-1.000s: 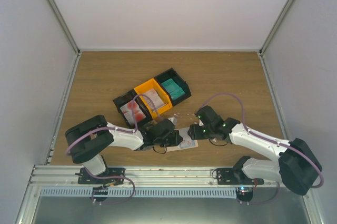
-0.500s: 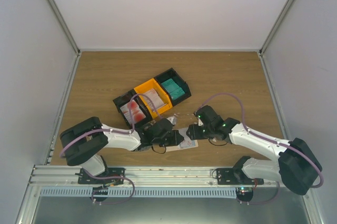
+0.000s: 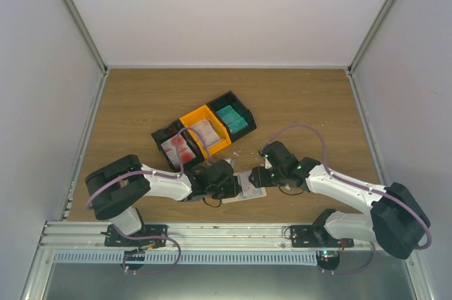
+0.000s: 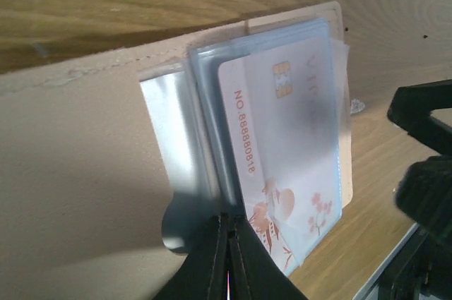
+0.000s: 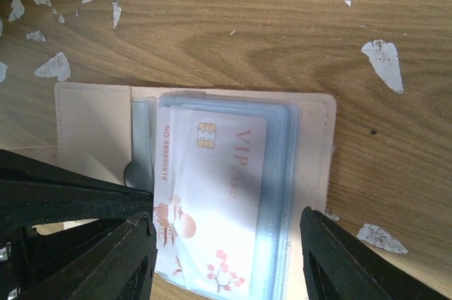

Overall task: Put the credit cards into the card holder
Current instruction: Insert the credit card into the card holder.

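Observation:
The beige card holder [image 3: 253, 190] lies open on the table between my two grippers; it also shows in the left wrist view [image 4: 85, 159] and the right wrist view [image 5: 92, 130]. A white credit card with red blotches and a chip [image 5: 212, 187] sits partly inside its pale blue pockets [image 4: 282, 138], its lower end sticking out. My left gripper [image 4: 229, 219] is shut, its tips pressed at the pocket edge beside the card. My right gripper [image 5: 233, 258] is open, its fingers astride the holder's near end. More cards lie in the trays: red-blotched [image 3: 176, 149], pinkish-grey [image 3: 205, 133], teal [image 3: 233, 118].
The joined black and orange trays [image 3: 203, 114] stand just behind the grippers. Small white scraps [image 5: 385, 60] are scattered on the wood around the holder. The table's front rail [image 3: 226, 229] runs close in front of the holder.
Both grippers stay at the card holder. The left gripper has drawn slightly to the left, showing a bit more of the holder; its elbow has shifted.

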Robot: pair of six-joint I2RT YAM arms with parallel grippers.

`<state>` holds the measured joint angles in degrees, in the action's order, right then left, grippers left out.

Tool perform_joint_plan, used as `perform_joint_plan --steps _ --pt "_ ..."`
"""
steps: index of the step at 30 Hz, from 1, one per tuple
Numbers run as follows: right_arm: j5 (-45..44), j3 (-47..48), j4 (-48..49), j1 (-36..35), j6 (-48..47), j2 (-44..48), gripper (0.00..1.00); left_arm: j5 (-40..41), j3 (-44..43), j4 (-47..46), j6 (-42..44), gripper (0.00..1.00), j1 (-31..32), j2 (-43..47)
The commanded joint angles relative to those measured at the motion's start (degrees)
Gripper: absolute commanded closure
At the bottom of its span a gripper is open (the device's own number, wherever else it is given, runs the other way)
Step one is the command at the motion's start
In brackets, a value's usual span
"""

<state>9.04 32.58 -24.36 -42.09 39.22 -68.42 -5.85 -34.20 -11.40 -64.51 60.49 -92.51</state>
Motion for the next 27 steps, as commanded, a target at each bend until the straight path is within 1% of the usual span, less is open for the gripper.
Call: perform_joint_plan --steps 1,6,11,17,22,27 --pt "0.5 -0.5 1.3 0.4 -0.9 -0.6 0.43 -0.8 -2.4 0.2 0.2 0.94 0.3 -2.7" --pt "0.9 -0.7 1.3 0.3 -1.0 -0.2 0.44 -1.2 -2.3 -0.4 0.4 0.97 0.2 -3.9" --pt "0.5 -1.0 1.2 0.4 -0.8 -0.3 0.44 -1.5 -2.0 -0.4 0.5 0.98 -0.2 -4.0" --pt "0.1 -1.1 1.1 0.4 -0.6 -0.2 0.44 -1.6 1.3 -8.1 2.3 0.97 -0.1 0.5" --pt "0.0 -0.9 1.1 0.4 -0.5 -0.3 0.44 -2.5 2.0 -11.2 2.7 0.95 -0.1 1.0" --pt "-0.2 -1.0 1.0 0.3 -0.5 -0.2 0.44 -2.7 2.1 -11.7 1.5 0.87 -0.3 -0.8"
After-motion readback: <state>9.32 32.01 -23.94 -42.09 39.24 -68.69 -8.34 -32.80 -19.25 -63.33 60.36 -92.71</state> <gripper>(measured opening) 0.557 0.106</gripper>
